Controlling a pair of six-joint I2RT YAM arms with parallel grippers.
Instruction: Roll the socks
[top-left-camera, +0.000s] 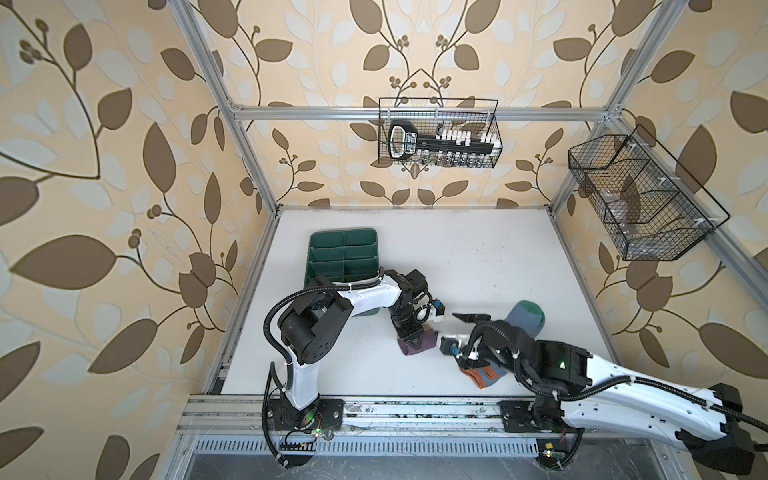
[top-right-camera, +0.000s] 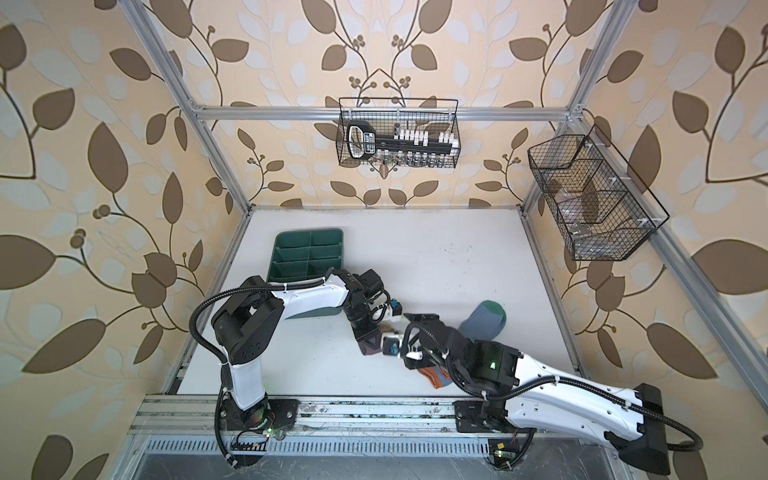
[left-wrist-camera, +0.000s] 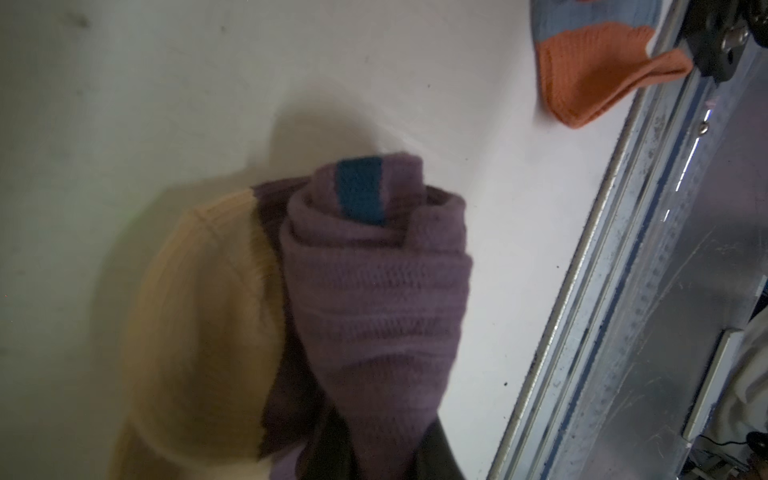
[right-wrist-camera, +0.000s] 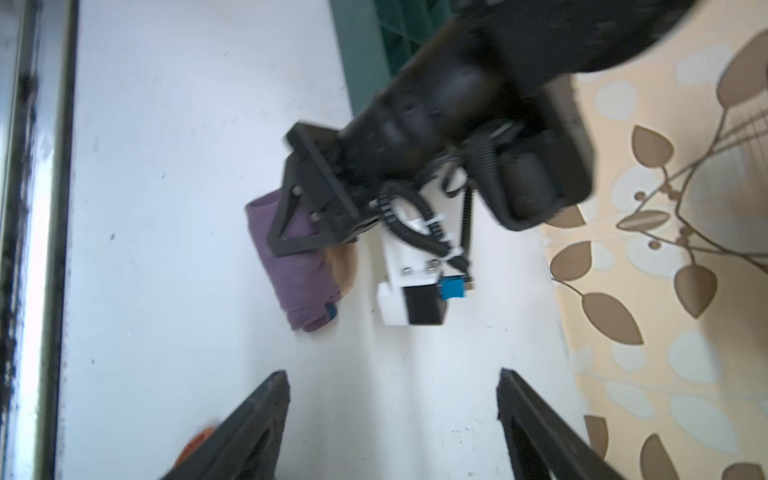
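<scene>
top views: overhead, whole table (top-left-camera: 478, 257) | wrists: close, share purple sock (left-wrist-camera: 374, 291)

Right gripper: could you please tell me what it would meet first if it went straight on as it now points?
Probably the left arm's wrist camera, dead ahead in line with the open jaws of the right gripper; the purple sock lies off to one side. Depth is unclear.

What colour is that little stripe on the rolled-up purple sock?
Teal blue; the left wrist view shows the stripe best.
</scene>
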